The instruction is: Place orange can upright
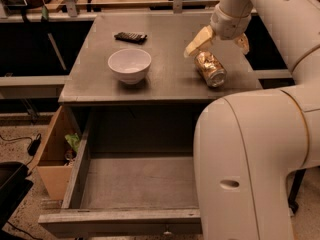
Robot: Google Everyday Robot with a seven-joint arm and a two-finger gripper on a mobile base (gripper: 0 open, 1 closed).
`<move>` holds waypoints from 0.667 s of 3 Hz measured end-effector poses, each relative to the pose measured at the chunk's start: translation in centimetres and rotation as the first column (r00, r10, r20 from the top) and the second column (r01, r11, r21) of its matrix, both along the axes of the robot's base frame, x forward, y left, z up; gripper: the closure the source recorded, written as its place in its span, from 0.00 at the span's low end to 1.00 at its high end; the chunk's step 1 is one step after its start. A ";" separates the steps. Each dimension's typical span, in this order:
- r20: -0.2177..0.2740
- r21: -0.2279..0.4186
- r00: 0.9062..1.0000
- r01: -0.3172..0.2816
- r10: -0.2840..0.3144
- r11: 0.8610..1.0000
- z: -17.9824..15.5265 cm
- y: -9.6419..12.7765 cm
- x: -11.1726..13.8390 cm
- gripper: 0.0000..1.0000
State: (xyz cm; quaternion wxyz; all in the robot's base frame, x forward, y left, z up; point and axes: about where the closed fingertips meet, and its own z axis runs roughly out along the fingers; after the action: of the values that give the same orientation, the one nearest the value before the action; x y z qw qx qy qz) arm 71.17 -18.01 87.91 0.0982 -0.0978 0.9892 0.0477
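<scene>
The orange can (210,68) lies on its side on the grey table top (165,79), near the right edge, with its silver end facing the front. My gripper (219,46) is open just above the can's far end. One cream fingertip (196,45) is to the left of the can and the other (242,42) to its right. The fingers do not hold the can.
A white bowl (129,65) stands at the table's middle left. A dark remote (130,36) lies behind it. An open drawer (135,184) juts out below the front edge. A cardboard box (54,154) sits on the floor at the left. My arm (250,159) fills the right foreground.
</scene>
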 end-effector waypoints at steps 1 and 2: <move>0.022 -0.038 0.998 -0.066 0.067 0.997 -0.2 0.4 1.0 0.00; -0.001 -0.080 0.995 -0.100 0.100 0.992 -0.6 0.7 1.1 0.00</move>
State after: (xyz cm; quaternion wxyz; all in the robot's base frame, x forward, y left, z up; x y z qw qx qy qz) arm 72.25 -17.30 87.33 0.0934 -0.1513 0.9840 0.0127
